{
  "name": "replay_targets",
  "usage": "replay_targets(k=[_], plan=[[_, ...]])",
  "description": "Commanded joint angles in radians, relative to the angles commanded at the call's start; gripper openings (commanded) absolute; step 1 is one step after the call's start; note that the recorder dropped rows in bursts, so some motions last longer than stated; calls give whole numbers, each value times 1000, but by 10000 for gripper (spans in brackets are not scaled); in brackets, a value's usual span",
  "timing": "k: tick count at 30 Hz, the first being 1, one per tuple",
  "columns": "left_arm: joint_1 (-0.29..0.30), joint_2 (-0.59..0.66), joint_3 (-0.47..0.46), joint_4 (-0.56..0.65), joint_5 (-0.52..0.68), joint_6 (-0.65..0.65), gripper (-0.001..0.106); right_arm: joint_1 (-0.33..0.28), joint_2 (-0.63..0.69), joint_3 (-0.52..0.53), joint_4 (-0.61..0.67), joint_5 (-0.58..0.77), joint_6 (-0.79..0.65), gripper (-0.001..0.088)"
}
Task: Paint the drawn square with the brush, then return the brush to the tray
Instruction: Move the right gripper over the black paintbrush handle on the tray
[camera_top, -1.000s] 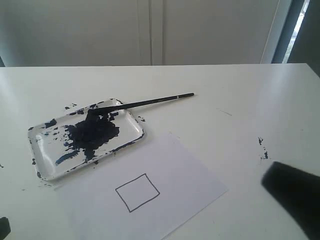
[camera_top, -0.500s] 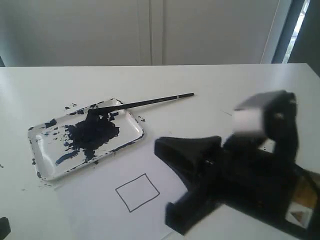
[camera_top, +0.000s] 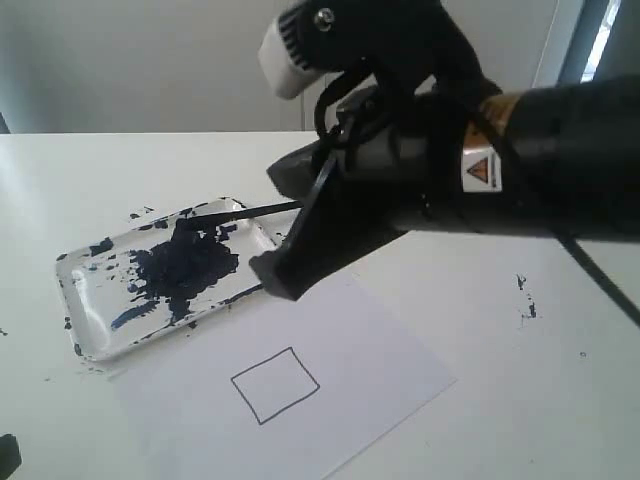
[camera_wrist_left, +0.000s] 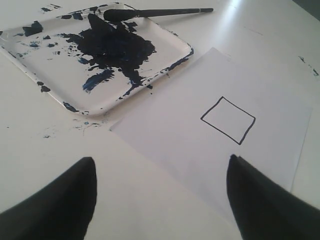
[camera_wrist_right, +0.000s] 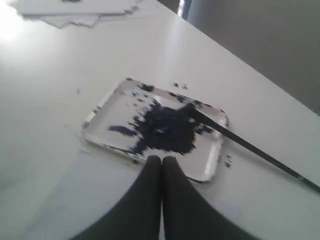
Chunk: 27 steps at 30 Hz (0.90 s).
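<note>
The tray (camera_top: 95, 305), smeared with dark paint, lies on the left of the table. The brush (camera_top: 250, 210) rests with its tip in the paint and its handle over the tray's rim; my right arm hides the far end of the handle in the exterior view. The drawn square (camera_top: 275, 385) on the white paper has a white interior. My right gripper (camera_top: 275, 280) hangs shut and holding nothing, high above the table, short of the brush (camera_wrist_right: 250, 145). My left gripper (camera_wrist_left: 160, 159) stands open over bare table, near the paper, away from the square (camera_wrist_left: 228, 120).
The white paper sheet (camera_top: 380, 340) lies beside the tray. Small dark paint splatters (camera_top: 525, 295) mark the table on the right. A stack of white sheets (camera_wrist_right: 75, 10) lies at the table's far end in the right wrist view.
My right arm has swung in from the lower right, up and leftward across the paper, high above the table, covering the brush's handle end. Brush, tray and square have not moved.
</note>
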Motion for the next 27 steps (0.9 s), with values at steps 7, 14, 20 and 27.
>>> replay_targets(k=[7, 14, 20, 27], plan=[[0, 0, 0, 0, 0, 0, 749, -16, 148, -132, -439, 265, 231, 0], [0, 0, 0, 0, 0, 0, 749, -79, 330, -272, -480, 328, 225, 0], [0, 0, 0, 0, 0, 0, 749, -147, 485, -412, -480, 294, 218, 0], [0, 0, 0, 0, 0, 0, 749, -255, 771, -697, -394, 273, 56, 0]])
